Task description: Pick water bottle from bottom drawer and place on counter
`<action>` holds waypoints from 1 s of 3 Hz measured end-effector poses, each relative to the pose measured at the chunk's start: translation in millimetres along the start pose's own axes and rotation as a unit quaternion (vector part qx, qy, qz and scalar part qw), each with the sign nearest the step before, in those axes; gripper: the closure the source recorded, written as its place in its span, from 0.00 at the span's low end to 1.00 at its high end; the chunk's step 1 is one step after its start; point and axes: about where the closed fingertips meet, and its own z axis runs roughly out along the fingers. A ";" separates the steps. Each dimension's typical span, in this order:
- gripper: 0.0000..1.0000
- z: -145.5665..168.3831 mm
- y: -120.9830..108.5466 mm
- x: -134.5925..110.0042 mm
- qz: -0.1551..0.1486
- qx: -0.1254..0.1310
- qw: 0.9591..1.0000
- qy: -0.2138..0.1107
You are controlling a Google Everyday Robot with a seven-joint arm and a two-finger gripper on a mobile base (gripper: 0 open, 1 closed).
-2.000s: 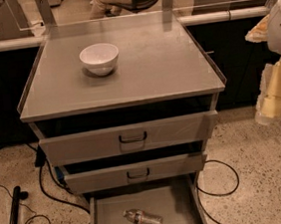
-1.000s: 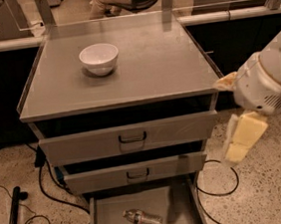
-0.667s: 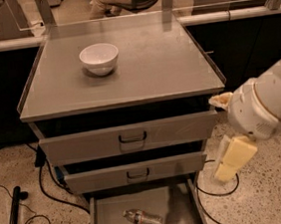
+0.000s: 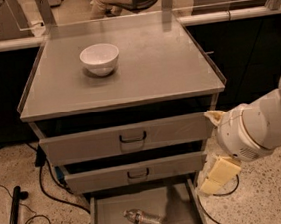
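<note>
The pincer (image 4: 214,180) hangs low at the cabinet's right front corner, just outside the right wall of the open bottom drawer (image 4: 94,223), pointing down and to the left. It is wide apart, and I see nothing in it. The arm (image 4: 262,123) reaches in from the right, its bulky white wrist level with the two upper drawers (image 4: 130,155), close to their right ends. The bottle (image 4: 142,219) lies on its side on the drawer floor, near the middle, well apart from the pincer with bare floor around it. Up on the surface (image 4: 160,62), a white bowl (image 4: 100,58) sits left of centre; the right half is bare. Cables (image 4: 43,187) trail on the floor at the left.
</note>
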 end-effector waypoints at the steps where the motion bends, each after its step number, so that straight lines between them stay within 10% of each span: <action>1: 0.00 0.0 0.0 0.0 0.000 0.000 1.000 0.000; 3: 0.00 77.3 12.0 34.3 0.019 -0.038 0.999 0.016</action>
